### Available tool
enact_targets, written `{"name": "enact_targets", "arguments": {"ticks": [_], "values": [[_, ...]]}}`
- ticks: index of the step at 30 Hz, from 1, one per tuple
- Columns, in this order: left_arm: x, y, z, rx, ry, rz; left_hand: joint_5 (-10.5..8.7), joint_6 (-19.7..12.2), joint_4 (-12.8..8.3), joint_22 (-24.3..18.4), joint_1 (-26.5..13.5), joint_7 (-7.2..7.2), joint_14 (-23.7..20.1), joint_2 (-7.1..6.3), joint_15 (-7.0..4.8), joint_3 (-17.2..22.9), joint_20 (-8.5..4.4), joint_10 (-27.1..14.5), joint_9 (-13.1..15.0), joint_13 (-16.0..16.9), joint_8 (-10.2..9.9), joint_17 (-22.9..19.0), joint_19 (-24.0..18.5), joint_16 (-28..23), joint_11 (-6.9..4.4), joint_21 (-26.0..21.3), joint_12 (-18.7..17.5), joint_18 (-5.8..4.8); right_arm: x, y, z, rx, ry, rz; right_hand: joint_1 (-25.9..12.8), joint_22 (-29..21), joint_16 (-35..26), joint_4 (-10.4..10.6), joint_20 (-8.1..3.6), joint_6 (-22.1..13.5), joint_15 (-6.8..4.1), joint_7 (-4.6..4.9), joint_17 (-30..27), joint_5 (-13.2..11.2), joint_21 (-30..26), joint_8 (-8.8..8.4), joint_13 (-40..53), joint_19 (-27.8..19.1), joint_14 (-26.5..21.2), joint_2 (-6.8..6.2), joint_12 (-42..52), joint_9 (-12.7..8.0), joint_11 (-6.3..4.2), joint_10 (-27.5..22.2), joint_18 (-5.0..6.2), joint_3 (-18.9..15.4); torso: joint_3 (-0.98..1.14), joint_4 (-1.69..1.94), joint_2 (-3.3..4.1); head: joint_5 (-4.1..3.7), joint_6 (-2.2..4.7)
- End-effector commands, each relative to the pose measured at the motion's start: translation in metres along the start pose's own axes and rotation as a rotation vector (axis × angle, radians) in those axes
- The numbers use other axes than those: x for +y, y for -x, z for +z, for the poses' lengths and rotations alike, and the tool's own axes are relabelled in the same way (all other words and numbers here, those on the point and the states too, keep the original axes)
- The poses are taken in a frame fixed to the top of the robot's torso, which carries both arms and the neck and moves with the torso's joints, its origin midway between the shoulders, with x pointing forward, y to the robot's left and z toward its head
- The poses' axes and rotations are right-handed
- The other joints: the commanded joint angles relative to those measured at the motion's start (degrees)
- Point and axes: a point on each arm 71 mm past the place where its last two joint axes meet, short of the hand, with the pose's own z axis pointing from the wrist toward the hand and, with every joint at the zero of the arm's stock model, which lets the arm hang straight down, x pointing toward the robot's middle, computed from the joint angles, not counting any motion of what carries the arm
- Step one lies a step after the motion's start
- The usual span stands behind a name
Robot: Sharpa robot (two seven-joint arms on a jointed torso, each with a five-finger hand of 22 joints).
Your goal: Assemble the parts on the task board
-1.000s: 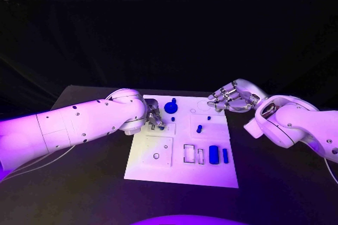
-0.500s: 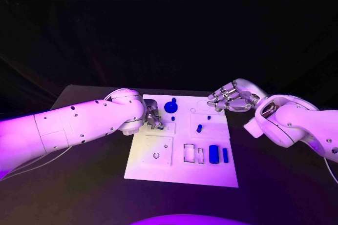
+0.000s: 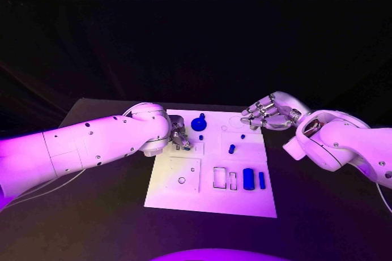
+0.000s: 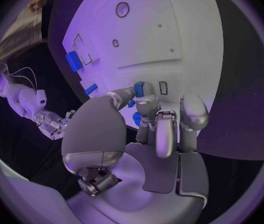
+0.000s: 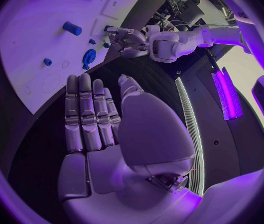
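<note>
The white task board (image 3: 208, 193) lies mid-table. My left hand (image 3: 180, 138) hovers low over its far left part, and a small blue peg (image 3: 201, 137) sits at its fingertips. In the left wrist view the thumb and a finger (image 4: 147, 102) pinch this blue peg (image 4: 139, 88) beside a small slot (image 4: 163, 87). A big round blue part (image 3: 199, 124) stands just beyond the hand. My right hand (image 3: 266, 116) floats at the board's far right edge, its fingers (image 5: 85, 109) straight and holding nothing.
A blue block (image 3: 247, 178) and a thin blue bar (image 3: 261, 180) lie by the rectangular slots (image 3: 220, 178) near the board's front. Another blue piece (image 3: 231, 149) stands mid-board. An oval hole (image 3: 181, 180) is at the front left. Black table (image 3: 327, 204) surrounds the board.
The left hand has shifted very slightly over the board's far left part. The right hand has stayed where it was.
</note>
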Motion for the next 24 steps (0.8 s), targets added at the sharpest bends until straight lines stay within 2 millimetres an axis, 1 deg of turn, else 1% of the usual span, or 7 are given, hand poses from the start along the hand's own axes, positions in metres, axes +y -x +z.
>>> {"name": "enact_targets", "arguments": {"ticks": [1, 9, 10, 17, 24], "values": [[-0.0029, -0.0060, 0.0018, 0.036, 0.000, 0.009, 0.41, 0.6, -7.1, 0.2, -0.9, -0.95, 4.4, 0.16, -0.45, 7.5, 0.02, 0.4, -0.1, 0.1, 0.3, 9.8, 0.4, 0.2, -0.05, 0.4, 0.5, -0.47, 0.0002, -0.0018, 0.0002, 0.017, 0.003, -0.002, -0.7, -0.1, -0.2, 0.0, 0.19, -0.3, -0.02, 0.14, -0.1, 0.2, -0.2, -0.34, 0.0, -0.4, -0.5, 0.00, -0.2, -0.1, 0.05, -0.5, 0.64, -0.3, 0.05, 0.00, 0.00, 0.00, 0.06], [-0.0053, -0.0057, 0.0046, 0.045, 0.001, 0.005, 0.43, 0.8, -6.3, 0.6, -1.9, -1.08, 4.4, 0.93, -0.55, 7.2, -0.05, 0.7, -0.1, 0.5, 0.3, 9.8, 0.7, 0.2, -0.16, 0.5, 1.0, -0.54, 0.0001, -0.0025, 0.0005, 0.019, 0.002, -0.001, -0.7, -0.2, -0.3, 0.0, 0.22, -0.3, 0.00, 0.14, -0.1, 0.3, -0.3, -0.34, -0.1, -0.4, -0.5, 0.03, -0.1, -0.1, 0.06, -0.6, 0.64, -0.3, 0.08, -0.07, -0.01, 0.12, 0.02], [-0.0055, -0.0056, 0.0050, 0.046, 0.002, 0.005, 0.43, 0.9, -6.2, 0.6, -2.0, -1.09, 4.4, 1.00, -0.56, 7.2, -0.06, 0.7, -0.1, 0.6, 0.3, 9.8, 0.7, 0.2, -0.16, 0.6, 1.1, -0.55, 0.0000, -0.0026, 0.0005, 0.020, 0.002, -0.001, -0.7, -0.2, -0.3, 0.0, 0.22, -0.3, 0.00, 0.14, -0.1, 0.3, -0.3, -0.34, -0.1, -0.4, -0.5, 0.03, -0.1, -0.1, 0.06, -0.6, 0.64, -0.3, 0.06, -0.07, 0.01, 0.11, 0.03], [-0.0054, -0.0047, 0.0074, 0.048, 0.008, 0.005, 0.46, 1.0, -5.8, 0.7, -2.6, -1.14, 4.4, 1.51, -0.60, 7.1, -0.09, 0.7, -0.1, 0.6, 0.2, 9.8, 0.8, 0.2, -0.21, 0.6, 1.2, -0.57, -0.0003, -0.0026, 0.0003, 0.021, 0.001, 0.000, -0.7, -0.2, -0.3, 0.0, 0.22, -0.3, 0.00, 0.14, -0.1, 0.3, -0.3, -0.34, -0.1, -0.4, -0.5, 0.03, -0.1, -0.1, 0.06, -0.6, 0.64, -0.3, 0.04, -0.05, 0.00, 0.05, 0.11], [-0.0041, -0.0043, 0.0089, 0.055, 0.014, 0.009, 0.39, 1.1, -5.4, 0.8, -3.3, -1.16, 4.4, 1.54, -0.61, 6.7, -0.11, 0.8, -0.2, 0.7, 0.1, 9.8, 0.8, 0.2, -0.21, 0.6, 1.3, -0.59, -0.0008, -0.0025, 0.0001, 0.022, -0.001, 0.000, -0.7, -0.2, -0.3, 0.0, 0.22, -0.3, 0.00, 0.14, -0.1, 0.3, -0.3, -0.34, -0.1, -0.4, -0.5, 0.03, -0.1, -0.1, 0.06, -0.6, 0.64, -0.3, 0.04, -0.03, 0.00, 0.05, 0.13]]}}
